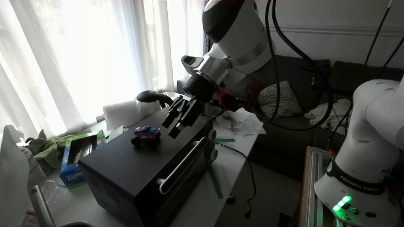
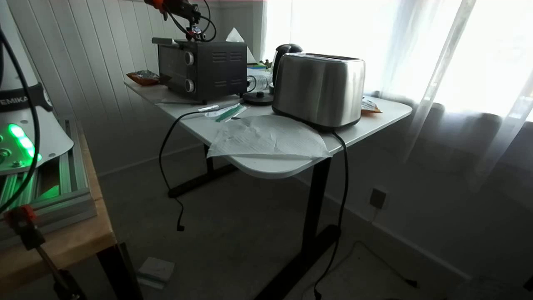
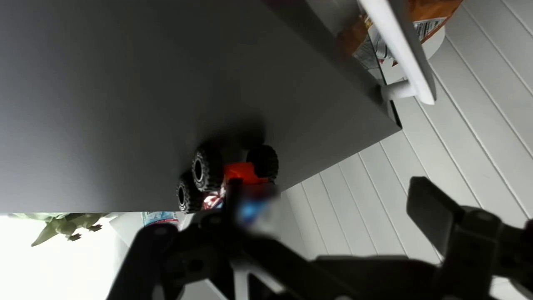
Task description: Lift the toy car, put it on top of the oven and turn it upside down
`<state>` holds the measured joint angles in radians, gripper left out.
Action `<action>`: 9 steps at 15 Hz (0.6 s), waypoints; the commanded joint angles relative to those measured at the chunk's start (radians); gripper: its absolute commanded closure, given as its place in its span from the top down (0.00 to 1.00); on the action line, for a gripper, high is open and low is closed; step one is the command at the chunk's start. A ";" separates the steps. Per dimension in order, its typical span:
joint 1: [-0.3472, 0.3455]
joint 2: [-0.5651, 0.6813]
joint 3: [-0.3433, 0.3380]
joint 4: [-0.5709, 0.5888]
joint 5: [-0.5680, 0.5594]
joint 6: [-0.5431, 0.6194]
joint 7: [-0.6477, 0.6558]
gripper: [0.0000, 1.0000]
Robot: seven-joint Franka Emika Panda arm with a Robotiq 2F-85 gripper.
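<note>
Jaws spread wide and holding nothing, the gripper [image 3: 327, 185] hangs near the toy car [image 1: 146, 134], which stands wheels-down on top of the oven [image 1: 135, 164], so a lopsided pinch could set it rolling over the edge before it is flipped.

toy car [image 1: 146, 135]: 1 | oven [image 1: 148, 162]: 1 | oven knobs [image 2: 189, 58]: 2 | toaster [image 2: 318, 91]: 1 | Ziploc box [image 1: 72, 165]: 1
</note>
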<state>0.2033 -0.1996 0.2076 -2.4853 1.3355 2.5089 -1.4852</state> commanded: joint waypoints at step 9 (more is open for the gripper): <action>0.040 0.066 0.071 0.066 0.247 0.253 -0.128 1.00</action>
<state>0.2274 -0.1752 0.2564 -2.4533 1.5080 2.6828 -1.5497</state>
